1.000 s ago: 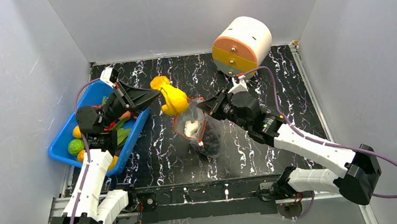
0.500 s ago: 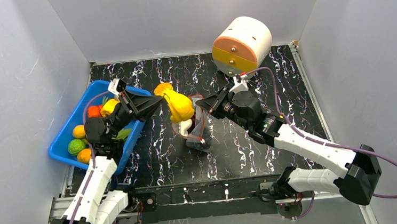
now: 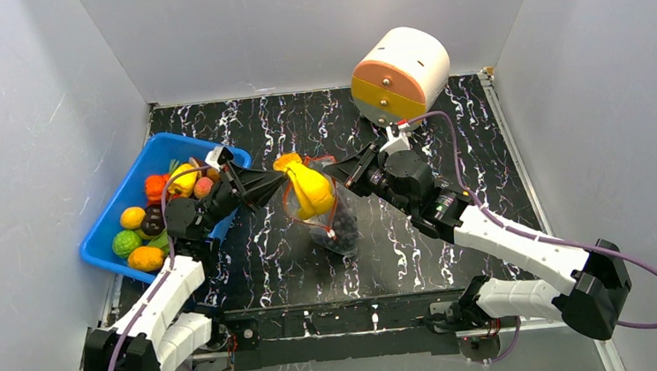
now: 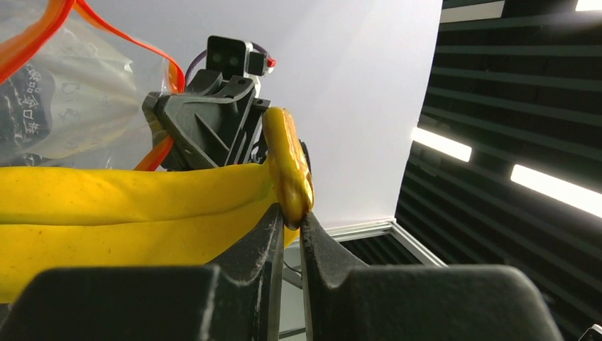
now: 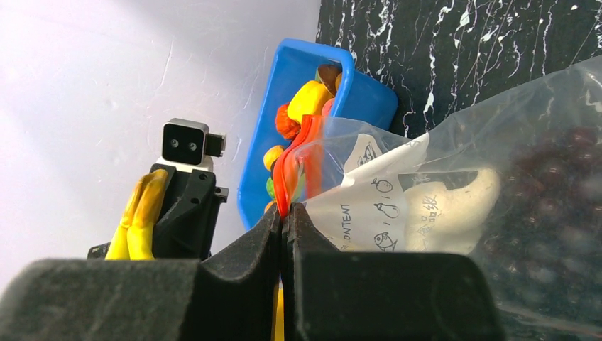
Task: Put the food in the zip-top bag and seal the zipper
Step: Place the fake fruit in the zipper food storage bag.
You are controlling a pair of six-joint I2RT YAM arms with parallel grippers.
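My left gripper (image 3: 282, 179) (image 4: 289, 216) is shut on the stem of the yellow banana (image 3: 310, 188) (image 4: 121, 213), which hangs at the mouth of the zip-top bag (image 3: 338, 220) (image 5: 454, 185). My right gripper (image 3: 348, 171) (image 5: 284, 210) is shut on the bag's orange-red zipper (image 5: 292, 165) (image 4: 42, 28) and holds that edge up. Purple grapes (image 3: 346, 228) and a white piece (image 5: 454, 207) lie inside the clear bag, behind its white label (image 5: 373, 206). More food (image 3: 147, 226) sits in the bin.
A blue bin (image 3: 113, 199) (image 5: 284, 106) of toy fruit stands at the left, beside the left arm. A white drum with an orange and yellow face (image 3: 398, 75) stands at the back right. Grey walls close in the black marbled table (image 3: 454, 255).
My left gripper has lowered the banana a little and moved it slightly rightward at the bag's mouth. The right gripper keeps its hold on the zipper; the bag shifted slightly.
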